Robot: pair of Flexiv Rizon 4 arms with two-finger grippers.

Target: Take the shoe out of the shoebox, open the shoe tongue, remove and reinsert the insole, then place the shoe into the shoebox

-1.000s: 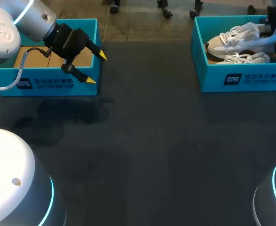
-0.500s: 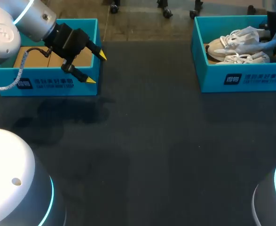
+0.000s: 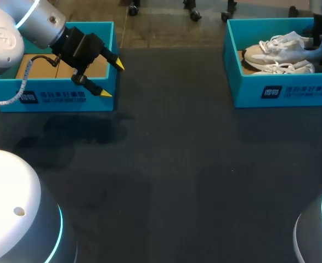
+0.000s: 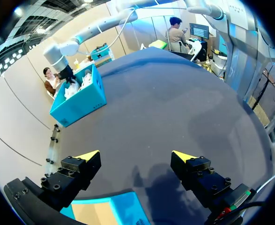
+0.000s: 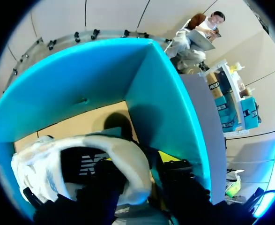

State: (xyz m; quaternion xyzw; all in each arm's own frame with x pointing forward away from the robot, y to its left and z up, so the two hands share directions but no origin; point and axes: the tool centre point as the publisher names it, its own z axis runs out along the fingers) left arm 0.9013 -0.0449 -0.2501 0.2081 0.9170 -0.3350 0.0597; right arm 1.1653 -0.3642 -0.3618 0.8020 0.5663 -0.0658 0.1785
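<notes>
gripping the heel collar, the right pincer point(image 5: 149, 176) holds one white shoe point(image 3: 273, 50) inside the shoebox point(image 3: 281, 90); either being lifted out or just put back. far from that shoebox, the left pincer point(image 3: 110, 79) gapes wide.

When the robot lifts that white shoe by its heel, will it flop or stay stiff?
The white shoe probably keeps its shape; its sole looks thick. The loose laces would likely dangle. It looks light for its size, but held at the heel by the right gripper, the toe may droop.

Teal shoebox point(image 3: 281, 90), white/beige shoe point(image 3: 273, 50), dk-grey table point(image 3: 177, 164).
</notes>
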